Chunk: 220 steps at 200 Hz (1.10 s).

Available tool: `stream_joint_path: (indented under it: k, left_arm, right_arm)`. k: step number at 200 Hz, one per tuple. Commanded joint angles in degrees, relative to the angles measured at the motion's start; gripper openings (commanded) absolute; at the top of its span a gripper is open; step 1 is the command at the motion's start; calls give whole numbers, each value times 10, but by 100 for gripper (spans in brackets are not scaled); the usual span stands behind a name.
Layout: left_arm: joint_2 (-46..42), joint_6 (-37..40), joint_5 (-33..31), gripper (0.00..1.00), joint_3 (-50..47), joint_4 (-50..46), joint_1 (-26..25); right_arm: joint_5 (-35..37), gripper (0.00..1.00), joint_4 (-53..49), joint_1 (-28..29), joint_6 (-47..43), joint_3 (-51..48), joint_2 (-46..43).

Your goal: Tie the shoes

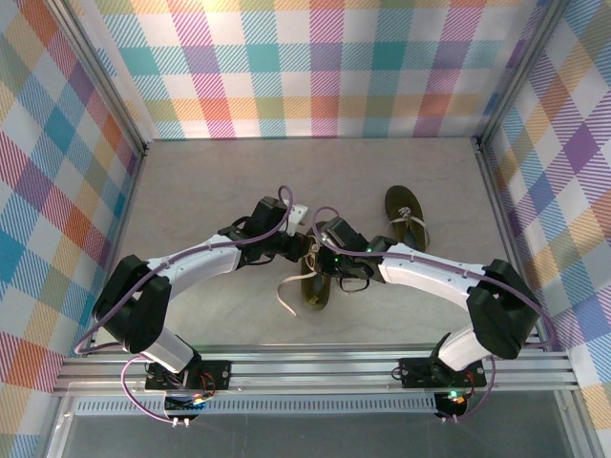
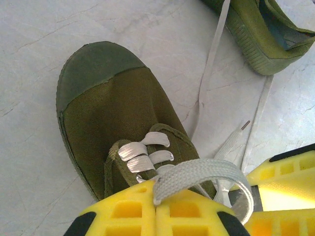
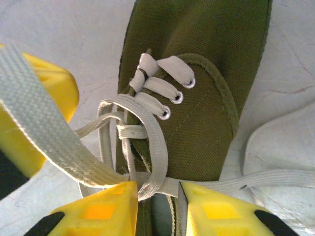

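Overhead view: the left arm (image 1: 205, 258) and right arm (image 1: 430, 277) meet over one olive shoe (image 1: 316, 291) in the middle of the surface (image 1: 210, 191). Its long axis runs from near edge to far edge, toe at the far end, and the second shoe (image 1: 408, 218) lies apart toward the right edge. Left wrist view: the left end effector (image 2: 156, 209) is clamped together on a pale lace (image 2: 197, 171), with the toe pointing away from it. Right wrist view: the right end effector (image 3: 158, 206) has its fingers apart directly over the eyelets, lace strands crossing the gap unpinched.

Bright, even overhead light — soft shadows, near foreground slightly blurred.
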Motion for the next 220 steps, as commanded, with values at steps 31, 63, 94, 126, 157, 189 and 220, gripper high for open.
stream_joint_path:
  k: [31, 63, 94, 126, 157, 189, 220]
  left_arm:
    - [-8, 12, -36, 0, -1, -13, -4]
    - [-7, 23, -53, 0, 4, -27, -8]
    - [-5, 31, -64, 0, 8, -35, -12]
    - [-4, 32, -66, 0, 9, -36, -14]
    - [-7, 36, -70, 0, 9, -39, -16]
    - [-8, 42, -86, 0, 9, -46, -18]
    - [-10, 44, -96, 0, 10, -50, -19]
  right_arm:
    - [8, 31, 21, 1, 8, -3, -18]
    - [2, 32, 33, 0, 9, -10, -31]
    - [-11, 33, 47, 0, 5, -12, -38]
    - [-31, 32, 48, 0, 5, -1, -17]
    - [-42, 30, 57, 1, 6, 3, 1]
    - [-44, 28, 53, 0, 10, 10, 15]
    - [-36, 24, 46, 0, 16, 14, 23]
